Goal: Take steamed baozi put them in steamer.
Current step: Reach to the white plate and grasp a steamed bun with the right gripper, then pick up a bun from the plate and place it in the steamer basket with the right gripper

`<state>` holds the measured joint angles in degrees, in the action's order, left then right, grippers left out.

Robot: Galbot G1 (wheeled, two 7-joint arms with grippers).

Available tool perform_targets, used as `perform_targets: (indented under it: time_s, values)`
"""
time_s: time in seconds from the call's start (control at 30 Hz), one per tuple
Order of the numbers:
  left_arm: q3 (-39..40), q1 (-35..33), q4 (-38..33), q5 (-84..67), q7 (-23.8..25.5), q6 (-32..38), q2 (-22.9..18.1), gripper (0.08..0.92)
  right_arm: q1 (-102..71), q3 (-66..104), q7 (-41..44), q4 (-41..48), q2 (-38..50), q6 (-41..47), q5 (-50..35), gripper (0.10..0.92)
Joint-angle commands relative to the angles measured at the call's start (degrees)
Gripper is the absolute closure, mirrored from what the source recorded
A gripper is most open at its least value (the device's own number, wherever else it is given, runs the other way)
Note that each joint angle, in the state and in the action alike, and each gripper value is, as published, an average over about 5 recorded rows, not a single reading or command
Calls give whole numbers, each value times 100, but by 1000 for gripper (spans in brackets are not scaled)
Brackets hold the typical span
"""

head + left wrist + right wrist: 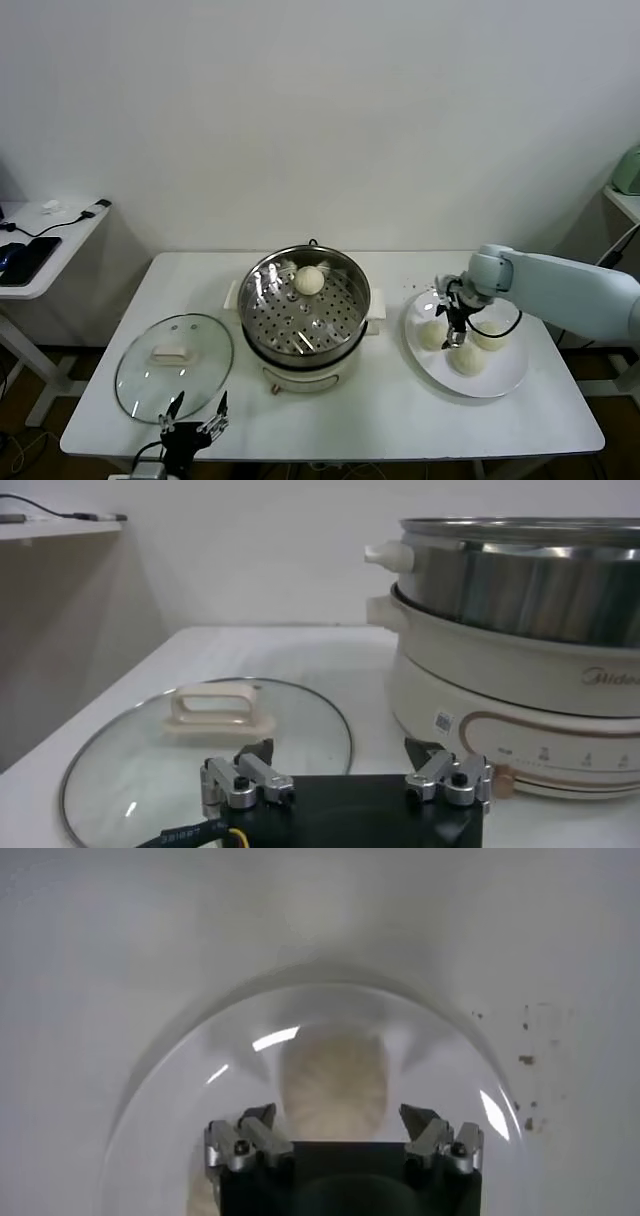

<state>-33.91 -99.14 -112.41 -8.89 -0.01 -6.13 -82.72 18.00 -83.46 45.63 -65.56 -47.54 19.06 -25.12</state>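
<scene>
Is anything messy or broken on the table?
Nothing broken or spilled. Only some small dark specks lie on the table beside the plate. The glass lid lies flat, off the steamer.

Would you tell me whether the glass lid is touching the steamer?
Apart: the head view shows bare table between the glass lid and the steamer.

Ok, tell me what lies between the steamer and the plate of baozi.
Only bare table, seen in the head view, between steamer and plate.
</scene>
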Motion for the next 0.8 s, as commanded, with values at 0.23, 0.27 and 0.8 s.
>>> perform_targets:
  time_s: [0.23,0.27,0.8]
  values:
    - [3,-36,-95,28,-5,-22,4,177,-198,321,-32,34,4,122,156,311]
    - [1,-40,-104,28,-6,-22,5,177,-110,280,-10,-1,23,116,135,330]
    - [44,-99,-261,45,-7,-35,14,177,4520,-2212,702,-1312,-607,103,-2633,360]
